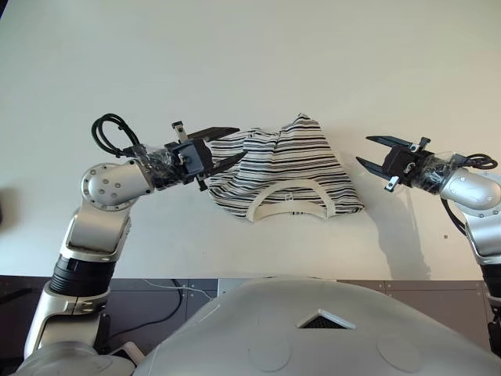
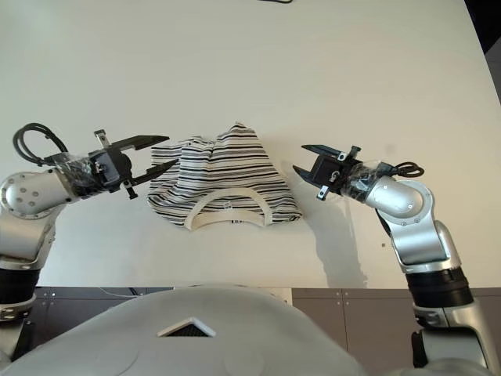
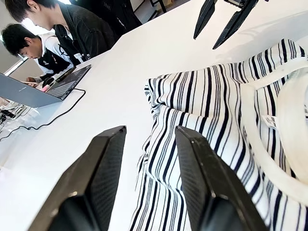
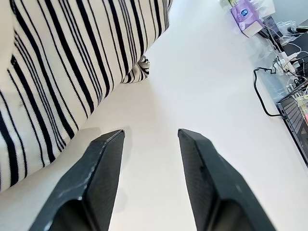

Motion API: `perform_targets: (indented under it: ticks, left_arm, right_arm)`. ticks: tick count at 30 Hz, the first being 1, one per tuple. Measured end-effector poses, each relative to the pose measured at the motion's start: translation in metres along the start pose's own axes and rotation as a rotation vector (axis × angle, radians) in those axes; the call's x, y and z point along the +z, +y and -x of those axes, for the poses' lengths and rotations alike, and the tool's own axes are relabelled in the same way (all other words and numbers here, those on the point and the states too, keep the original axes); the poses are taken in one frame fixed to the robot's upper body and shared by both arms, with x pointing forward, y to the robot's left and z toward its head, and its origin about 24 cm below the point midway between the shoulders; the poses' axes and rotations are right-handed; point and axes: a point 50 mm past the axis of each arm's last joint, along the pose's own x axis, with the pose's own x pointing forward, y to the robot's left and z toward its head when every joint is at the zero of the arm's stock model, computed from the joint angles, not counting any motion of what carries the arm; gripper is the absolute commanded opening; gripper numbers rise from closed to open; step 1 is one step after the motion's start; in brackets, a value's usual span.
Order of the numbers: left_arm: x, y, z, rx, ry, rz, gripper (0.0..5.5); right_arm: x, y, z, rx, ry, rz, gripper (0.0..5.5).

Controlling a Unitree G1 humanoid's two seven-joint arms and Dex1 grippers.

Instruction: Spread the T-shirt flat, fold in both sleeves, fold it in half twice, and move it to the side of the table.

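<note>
A black-and-white striped cotton T-shirt [image 1: 286,168] lies bunched in a rumpled heap at the middle of the broad white desk [image 1: 235,47], its white ribbed neckband [image 1: 286,211] turned toward the robot, with neither sleeve laid out. The left gripper [image 1: 237,143] hangs at the shirt's left edge with its black fingers spread, the lower tip overlapping the fabric, though contact cannot be confirmed. The right gripper [image 1: 363,150], likewise spread and holding nothing, hovers just beside the shirt's right edge over bare desk. The job appears to be at its first stage, the spreading flat, with all folds yet to come. Doing that well likely means each gripper dropping low and closing on a single outer layer at opposite sides, ideally near a shoulder or hem corner rather than on a thick bundle of folds. The two would then draw apart evenly and close to the surface, so the cloth slides open instead of lifting and flopping back. A grab through several layers, or an uneven pull, risks dragging the whole heap sideways without opening it.
</note>
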Motion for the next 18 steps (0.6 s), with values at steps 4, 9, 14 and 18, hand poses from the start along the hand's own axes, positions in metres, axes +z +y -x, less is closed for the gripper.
perform_targets:
  ticks: [4,9,14,18]
  left_arm:
    - [-0.017,-0.01,0.022,-0.201,0.136,-0.196,1.86]
    - [-0.039,-0.039,0.035,-0.329,0.173,-0.308,1.86]
    - [-0.052,-0.047,0.039,-0.348,0.206,-0.418,1.86]
    - [-0.058,-0.041,0.035,-0.323,0.217,-0.572,1.86]
  right_arm:
    - [-0.002,0.008,0.005,-0.029,0.014,-0.044,2.04]
    - [0.001,0.01,0.006,-0.056,0.009,-0.058,2.04]
    - [0.001,0.009,0.006,-0.062,0.011,-0.06,2.04]
    - [0.001,0.009,0.005,-0.067,0.013,-0.07,2.04]
